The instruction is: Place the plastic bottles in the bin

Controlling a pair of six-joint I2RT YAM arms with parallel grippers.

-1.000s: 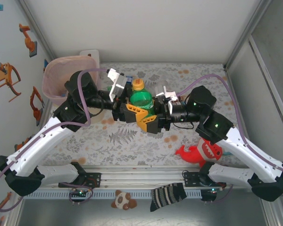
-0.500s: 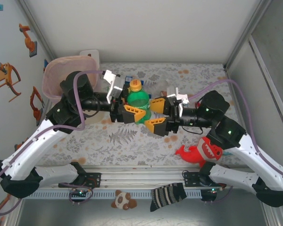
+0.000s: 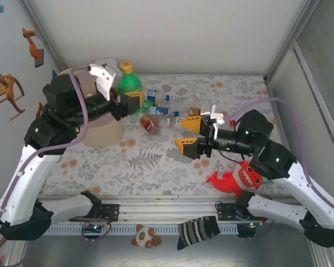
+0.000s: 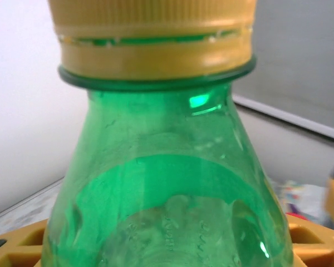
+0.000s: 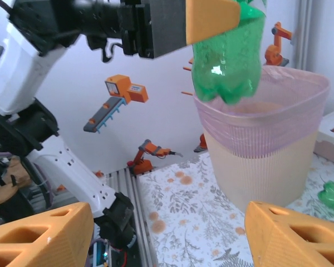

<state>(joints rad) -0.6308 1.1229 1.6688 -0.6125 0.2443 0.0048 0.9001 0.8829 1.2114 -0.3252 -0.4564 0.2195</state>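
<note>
left gripper (image 3: 131,95) tight around green bottle (image 3: 129,83) by the bin (image 3: 103,133), right gripper (image 3: 180,135) wide apart, empty

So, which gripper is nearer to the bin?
Left. The left gripper holds the green bottle beside the bin; the right gripper, open, is farther off, to its right.

— That green bottle (image 4: 167,194), is it glass?
— Plastic. Clear, glossy, catching the light, with a ribbed yellow plastic cap (image 4: 153,39).
— And the bin (image 5: 261,139)?
— Thin translucent pink plastic up top, matt ribbed cream below.
— The fingers (image 5: 39,236) on the right gripper (image 5: 170,222)?
— Matt orange plastic, slightly grainy. The table (image 3: 156,161) cover looks like a smooth printed sheet, and the red toy (image 3: 236,179) is plush cloth.
</note>
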